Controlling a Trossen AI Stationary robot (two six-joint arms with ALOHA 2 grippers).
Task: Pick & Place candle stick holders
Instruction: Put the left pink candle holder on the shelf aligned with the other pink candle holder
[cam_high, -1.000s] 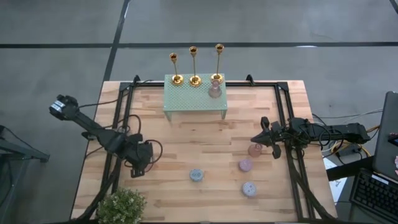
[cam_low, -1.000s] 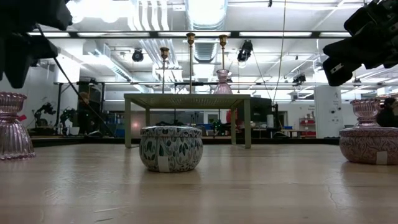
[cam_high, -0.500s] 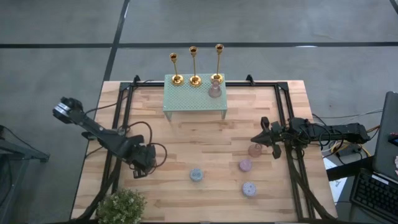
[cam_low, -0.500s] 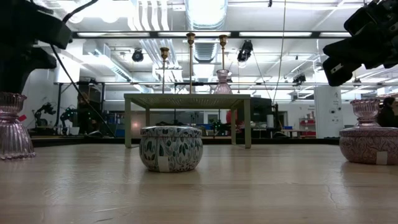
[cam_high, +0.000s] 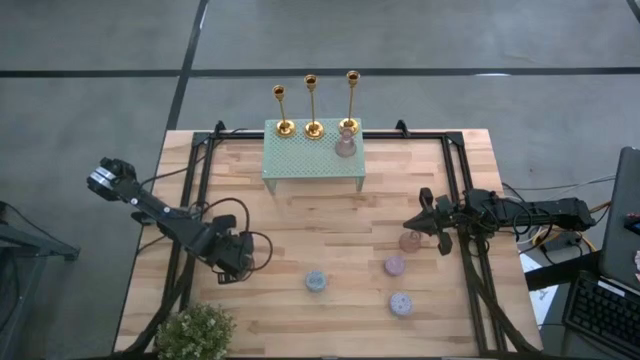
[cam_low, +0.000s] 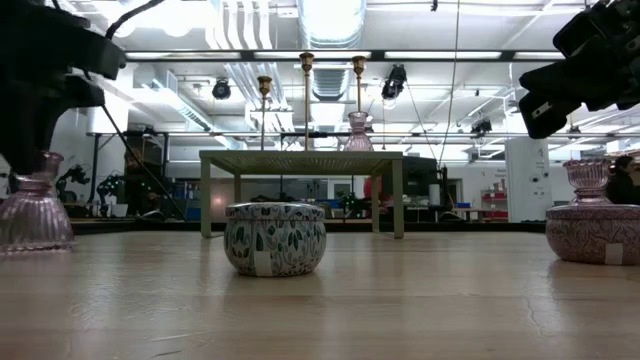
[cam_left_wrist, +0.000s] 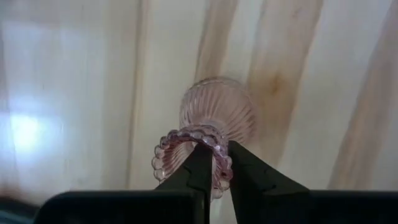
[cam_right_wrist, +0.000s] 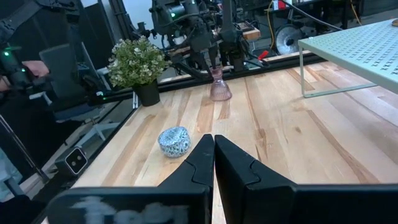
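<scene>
Shifted inward: left gripper (cam_high: 236, 262), fingers clamped on pink glass holder (cam_left_wrist: 208, 127)'s beaded rim. Right gripper (cam_high: 421, 222) closed, empty. Gold candle stick holders (cam_high: 312, 103) on green stand (cam_high: 313, 160). Wrist view shows clamping.

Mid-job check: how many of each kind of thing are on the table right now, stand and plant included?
Gold candle stick holders: 3
Pink glass holders: 3, one pinched at its rim by the left gripper
Candle tins: 3
Green stand: 1
Potted plant: 1
Total: 11
</scene>
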